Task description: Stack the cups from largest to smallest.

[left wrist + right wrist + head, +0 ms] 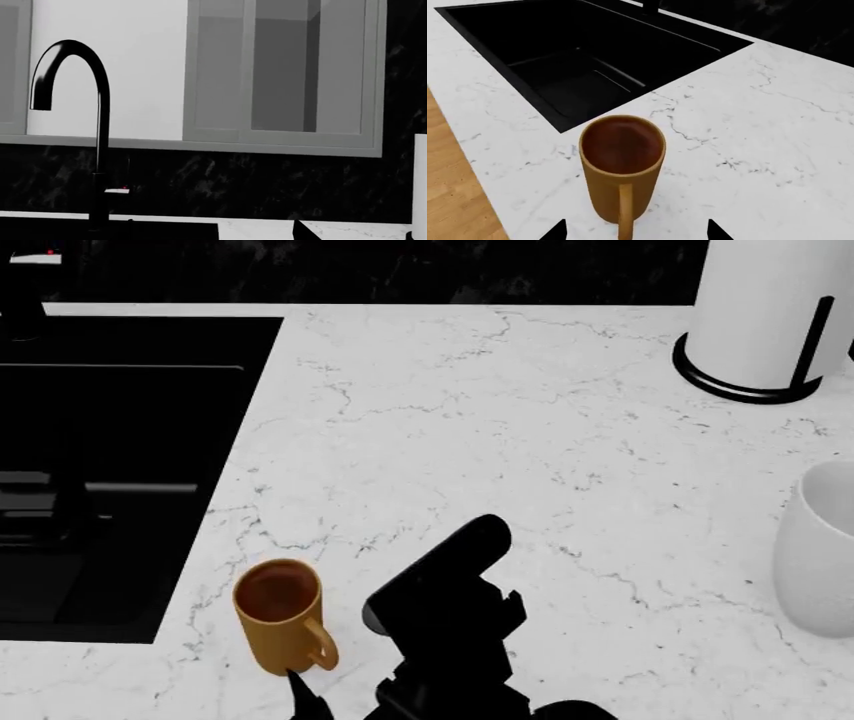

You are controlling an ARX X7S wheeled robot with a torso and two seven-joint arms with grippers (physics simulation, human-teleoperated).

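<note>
Straddling the upright mustard mug (621, 167), the right tool (635, 231) gapes.

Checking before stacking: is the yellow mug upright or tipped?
Upright. The yellow mug stands on its base on the countertop, its brown inside facing up.

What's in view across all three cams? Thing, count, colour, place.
yellow mug: 1, mustard yellow with brown inside, upright on the counter near its front edge, beside the sink, handle toward the robot
white cup: 1, plain white, counter at the head view's right edge, partly cut off
paper-towel roll: 1, white on a black-ringed stand, back right of the counter
sink: 1, black, set into the counter on the left
faucet: 1, black gooseneck, behind the sink
countertop: 1, white marble with grey veins
window: 1, grey frame, above the dark backsplash
right hand: 1, black, open, fingertips either side of the mug's handle
left hand: 1, black, just a fingertip at the left wrist view's bottom edge
</note>
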